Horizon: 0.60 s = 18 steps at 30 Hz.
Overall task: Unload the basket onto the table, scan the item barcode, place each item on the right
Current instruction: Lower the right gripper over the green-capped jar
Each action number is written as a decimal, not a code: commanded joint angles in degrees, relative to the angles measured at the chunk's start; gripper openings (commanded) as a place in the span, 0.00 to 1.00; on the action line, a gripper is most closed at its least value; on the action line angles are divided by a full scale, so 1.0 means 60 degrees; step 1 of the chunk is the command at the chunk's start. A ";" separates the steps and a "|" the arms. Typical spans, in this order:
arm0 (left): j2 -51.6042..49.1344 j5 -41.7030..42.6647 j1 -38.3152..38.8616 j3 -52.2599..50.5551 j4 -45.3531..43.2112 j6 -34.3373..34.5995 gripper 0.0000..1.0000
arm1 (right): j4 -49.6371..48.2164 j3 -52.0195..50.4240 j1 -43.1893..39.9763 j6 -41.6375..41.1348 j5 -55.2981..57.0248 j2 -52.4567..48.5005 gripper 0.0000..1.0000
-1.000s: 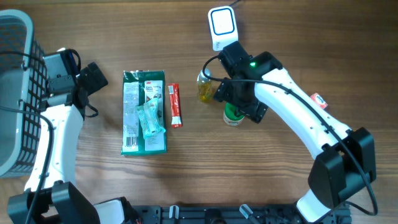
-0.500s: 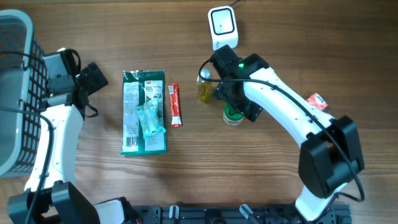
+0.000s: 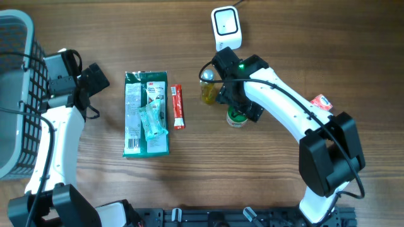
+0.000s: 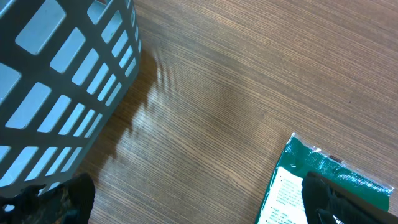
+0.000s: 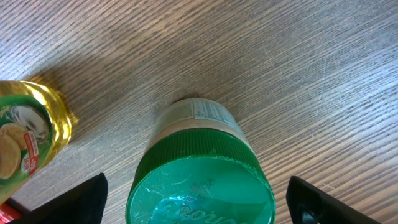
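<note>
Clock bearings are read on the overhead view, 12 at the far edge.

Right pincer [image 5: 200, 202]: open. Its two fingers [image 5: 84, 199] stand wide, one at each side of the jar [image 5: 202, 180], with a gap to the lid on both sides. Nothing is gripped.

Jar: upright on the tabletop [image 3: 278, 176], right of centre. The green lid is on. A label band shows below the lid, its print too small to read. Contents cannot be seen.

Scanner [image 3: 226, 26]: at 12 from the jar, near the far edge, its pale face turned up. It is well apart from the jar, with the right arm's wrist between them.

Yellow pack [image 5: 28, 143]: at 10 to 11 from the jar, just beside it, not touching. What it holds cannot be told.

Red sachet [image 3: 178, 107]: lies flat at 9 from the jar, long side running 12 to 6.

Green packet [image 3: 136, 120]: flat, just at 9 of the sachet. A pale teal item shows on its face; whether that sits inside or on top cannot be told.

Basket [image 3: 19, 126]: grey lattice, at the 9 edge of the tabletop. Only bare grey inner wall shows.

Left pincer [image 3: 96, 77]: open, holds nothing, between the basket and the packet, and touches neither.

A small red-and-white item [image 3: 322, 101] lies at 3 from the jar, beside the right arm.
</note>
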<state>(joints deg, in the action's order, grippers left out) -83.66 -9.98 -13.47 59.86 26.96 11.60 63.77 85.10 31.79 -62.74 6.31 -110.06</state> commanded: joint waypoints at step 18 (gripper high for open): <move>0.0120 0.0018 -0.0044 0.0106 -0.0022 -0.0117 1.00 | 0.0328 -0.0066 0.0015 0.7060 -0.1468 -0.0204 0.56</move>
<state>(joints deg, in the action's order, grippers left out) -83.66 -9.96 -13.47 59.86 26.96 11.60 64.47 85.10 31.79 -38.20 2.63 -110.06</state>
